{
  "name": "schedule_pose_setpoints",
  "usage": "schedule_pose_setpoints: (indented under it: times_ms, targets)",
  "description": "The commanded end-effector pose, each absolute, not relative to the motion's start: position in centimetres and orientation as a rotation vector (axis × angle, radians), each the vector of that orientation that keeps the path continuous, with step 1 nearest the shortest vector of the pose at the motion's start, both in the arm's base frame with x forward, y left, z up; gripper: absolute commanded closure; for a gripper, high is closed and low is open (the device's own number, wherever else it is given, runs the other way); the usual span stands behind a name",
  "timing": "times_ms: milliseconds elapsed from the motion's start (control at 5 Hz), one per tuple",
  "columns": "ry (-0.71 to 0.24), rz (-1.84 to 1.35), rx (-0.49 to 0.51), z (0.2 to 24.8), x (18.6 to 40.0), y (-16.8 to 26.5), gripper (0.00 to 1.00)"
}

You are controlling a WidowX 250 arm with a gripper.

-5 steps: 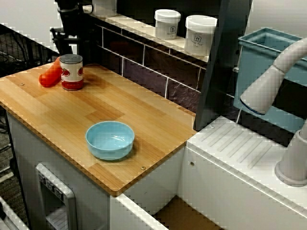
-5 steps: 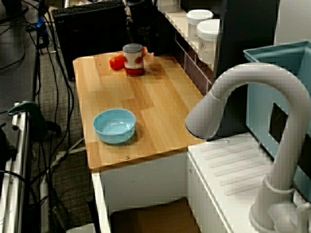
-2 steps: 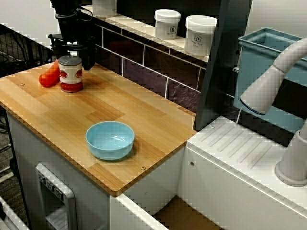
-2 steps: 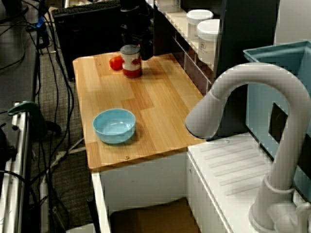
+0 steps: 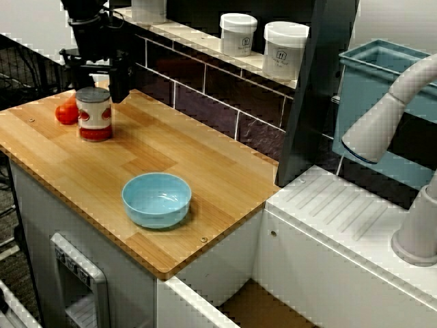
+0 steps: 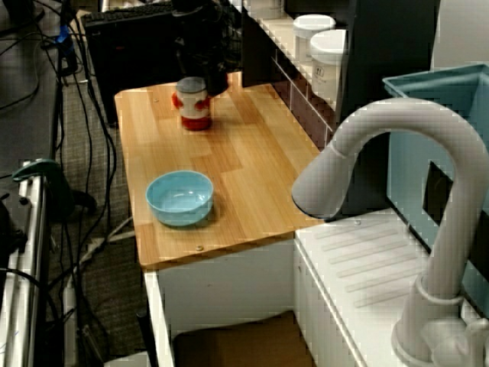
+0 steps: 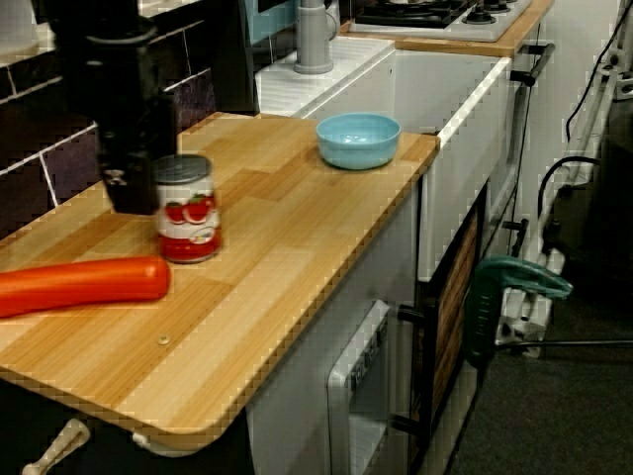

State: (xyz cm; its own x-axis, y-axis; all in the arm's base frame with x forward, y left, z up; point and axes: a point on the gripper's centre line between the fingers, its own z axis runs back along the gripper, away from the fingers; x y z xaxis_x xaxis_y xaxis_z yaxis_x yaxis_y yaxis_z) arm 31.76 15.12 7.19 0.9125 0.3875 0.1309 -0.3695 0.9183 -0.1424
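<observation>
Red-labelled can (image 5: 93, 113) stands upright beside the carrot (image 7: 79, 285), end effector (image 5: 94, 76) spread apart right behind it, where square, level contact looks wisest.

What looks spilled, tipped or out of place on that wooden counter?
Nothing stands out. The tin can stands upright beside a lying carrot, the blue bowl sits upright and empty, and the counter shows no spill.

Matte black arm (image 5: 85, 17), boxy black gripper (image 5: 94, 79), two flat square-ended fingers (image 5: 119, 83), thin black cable (image 5: 117, 15) looped at two o'clock, small pale marks low on one finger
</observation>
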Motion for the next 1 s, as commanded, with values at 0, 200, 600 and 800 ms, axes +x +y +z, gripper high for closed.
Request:
schedule_pose_setpoints:
  times_ms: [0,200,600,800]
  targets:
    - [-0.236,0.352,-0.083,8.7,28.9,13.8,0.0]
    - [-0.237,0.344,-0.083,8.4,27.7,13.3,0.0]
    - [-0.231,0.33,-0.086,8.3,26.1,12.7,0.0]
    - [-0.231,0.326,-0.088,8.3,25.8,12.6,0.0]
